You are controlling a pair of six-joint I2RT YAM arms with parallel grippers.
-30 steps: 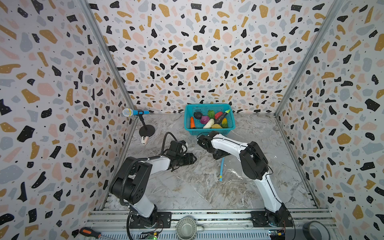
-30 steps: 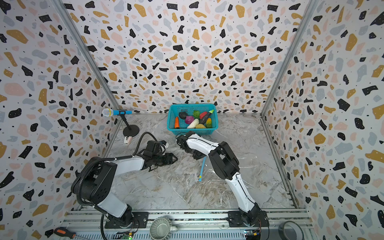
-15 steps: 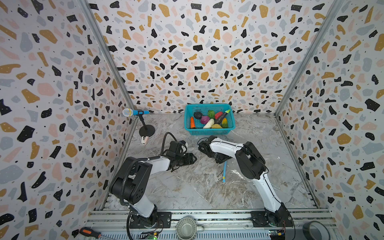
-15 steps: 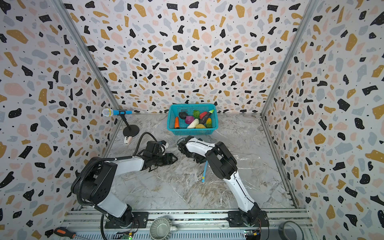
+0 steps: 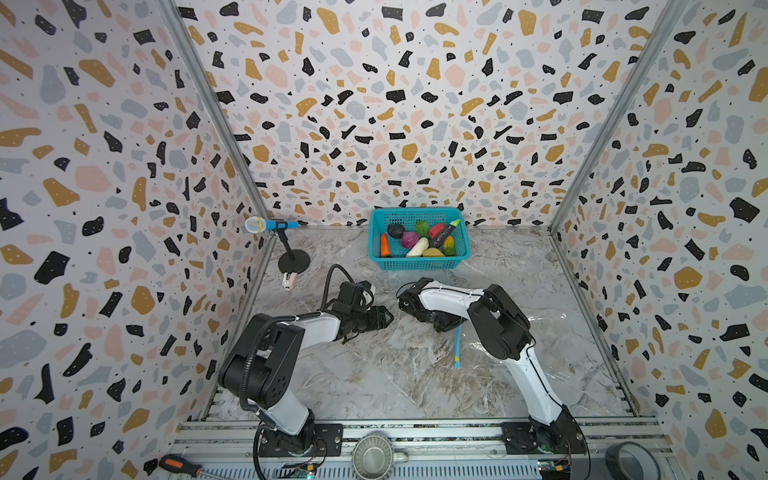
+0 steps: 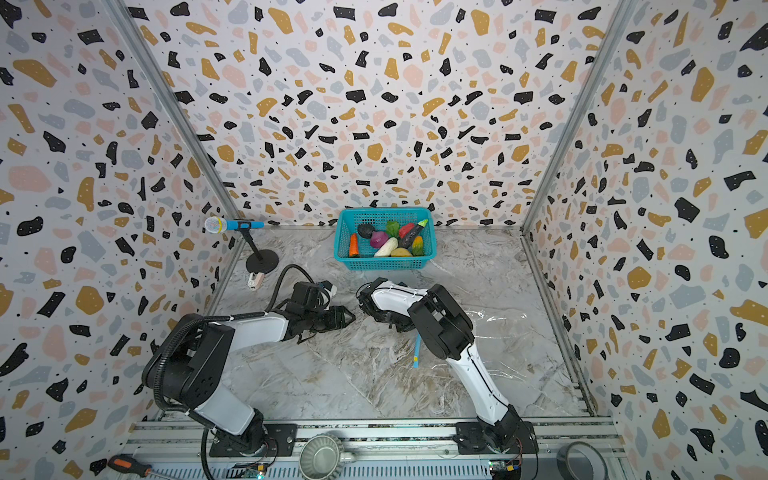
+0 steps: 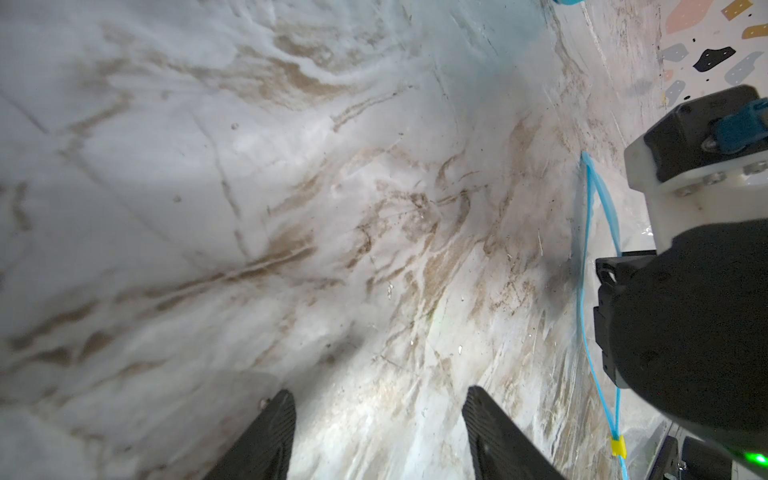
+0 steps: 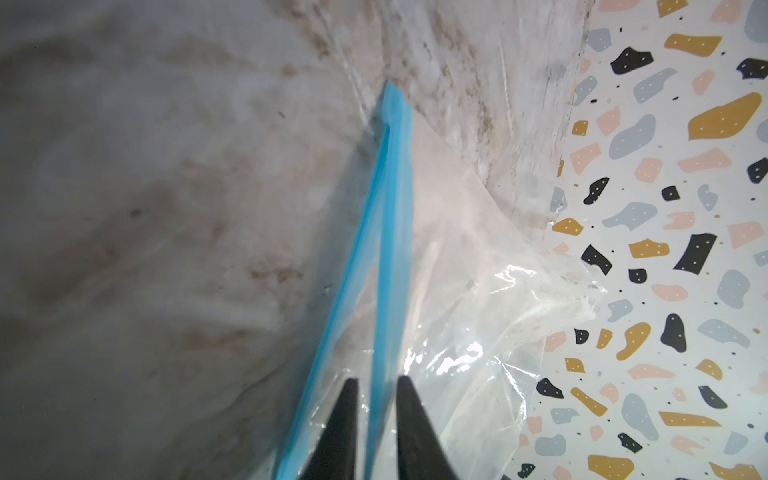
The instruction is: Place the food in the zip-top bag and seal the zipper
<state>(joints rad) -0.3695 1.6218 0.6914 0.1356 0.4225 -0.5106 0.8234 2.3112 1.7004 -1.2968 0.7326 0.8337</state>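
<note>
Early stage, nothing bagged. All the food [image 5: 417,246] sits in the teal basket [image 5: 415,214] at the back of the table [image 5: 374,386], well apart from the bag, so we count 0 pieces moved. The zip-top bag [image 5: 561,353] lies flat on the right side of the table, partly under the right arm, with its mouth facing the middle. Its zipper [image 5: 457,343] is unsealed: in the right wrist view the 2 blue lips split apart. The yellow slider [image 7: 618,446] sits near the strip's front end.

The right gripper [image 8: 377,380] is pressed together on 1 lip of the zipper, pinching it low by the table. The left gripper [image 7: 378,390] is spread and holds nothing, over bare table just left of the bag mouth.

Our read is that the step in hand is opening the mouth. Left to do: lift the lip, carry each vegetable across, then run the slider shut.
</note>
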